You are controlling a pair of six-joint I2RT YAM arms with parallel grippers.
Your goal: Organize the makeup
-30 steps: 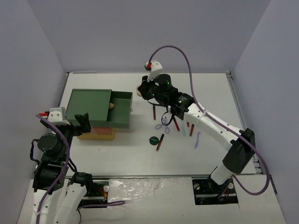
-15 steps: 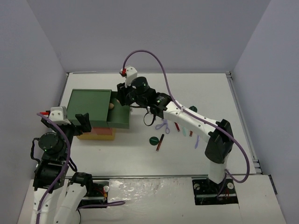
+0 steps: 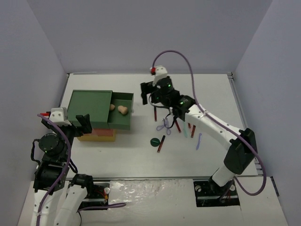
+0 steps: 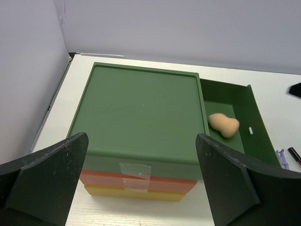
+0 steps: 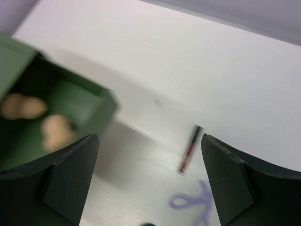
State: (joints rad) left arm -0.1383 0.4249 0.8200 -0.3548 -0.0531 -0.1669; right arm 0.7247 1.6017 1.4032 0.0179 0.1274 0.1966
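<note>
The top camera looks down from above and behind my 2 arm bases, far enough to take in the whole worktop (image 3: pixel 117 155). My left wrist camera faces forward and down, close over the drawer box (image 4: pixel 141 113). My right wrist camera tilts down at the worktop, close and blurred. All 3 views share the open drawer (image 5: pixel 70 101) and its peach sponges (image 5: pixel 56 131).
</note>
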